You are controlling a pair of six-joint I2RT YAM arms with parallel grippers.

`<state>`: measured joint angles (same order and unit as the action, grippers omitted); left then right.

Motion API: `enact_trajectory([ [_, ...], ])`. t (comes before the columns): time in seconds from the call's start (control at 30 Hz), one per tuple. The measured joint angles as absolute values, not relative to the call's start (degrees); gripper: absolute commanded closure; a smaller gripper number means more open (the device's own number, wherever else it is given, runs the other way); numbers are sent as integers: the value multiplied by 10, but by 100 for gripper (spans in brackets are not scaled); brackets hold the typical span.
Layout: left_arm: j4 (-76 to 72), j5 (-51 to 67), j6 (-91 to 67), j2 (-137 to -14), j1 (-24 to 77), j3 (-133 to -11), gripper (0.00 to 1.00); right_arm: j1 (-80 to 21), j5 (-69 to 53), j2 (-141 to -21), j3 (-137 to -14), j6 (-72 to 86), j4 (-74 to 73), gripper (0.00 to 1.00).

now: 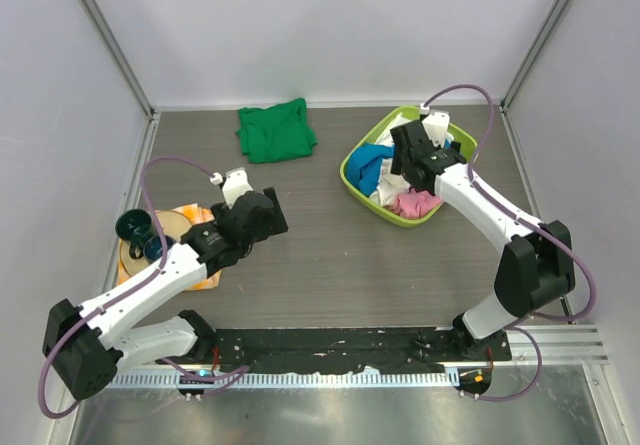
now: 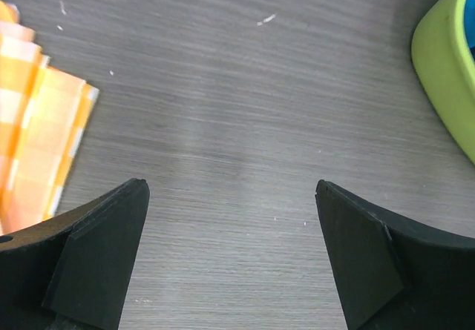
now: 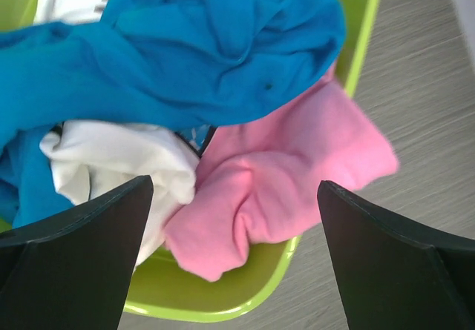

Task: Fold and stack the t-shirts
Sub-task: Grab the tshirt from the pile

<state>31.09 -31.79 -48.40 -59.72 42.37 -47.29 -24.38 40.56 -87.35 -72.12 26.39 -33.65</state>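
Pink shirt (image 3: 297,167) droops over the green bin (image 3: 223,314) — the right tool (image 3: 234,189), fingers wide (left tool (image 2: 230,185) likewise, over worktop (image 2: 237,85)), moves empty above the bin.

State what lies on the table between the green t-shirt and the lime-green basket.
Nothing does: the top external view shows only bare grey tabletop between the green t-shirt and the lime-green basket.

Blue t-shirt (image 3: 185,55) cropped at the right wrist view's left edge, white t-shirt (image 3: 119,163) partly under it.
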Motion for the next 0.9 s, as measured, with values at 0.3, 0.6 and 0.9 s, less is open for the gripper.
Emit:
enact_trajectory([
  [0.3,259,-270,-504,-646,424,-442,0,-243,284,-879,-674,313,-377,0],
  [0.6,216,-238,-503,-670,424,-437,0,-243,197,-784,-593,349,-375,0],
  [0.9,210,-231,-501,-676,424,-437,0,-362,106,-895,-779,362,-309,0],
])
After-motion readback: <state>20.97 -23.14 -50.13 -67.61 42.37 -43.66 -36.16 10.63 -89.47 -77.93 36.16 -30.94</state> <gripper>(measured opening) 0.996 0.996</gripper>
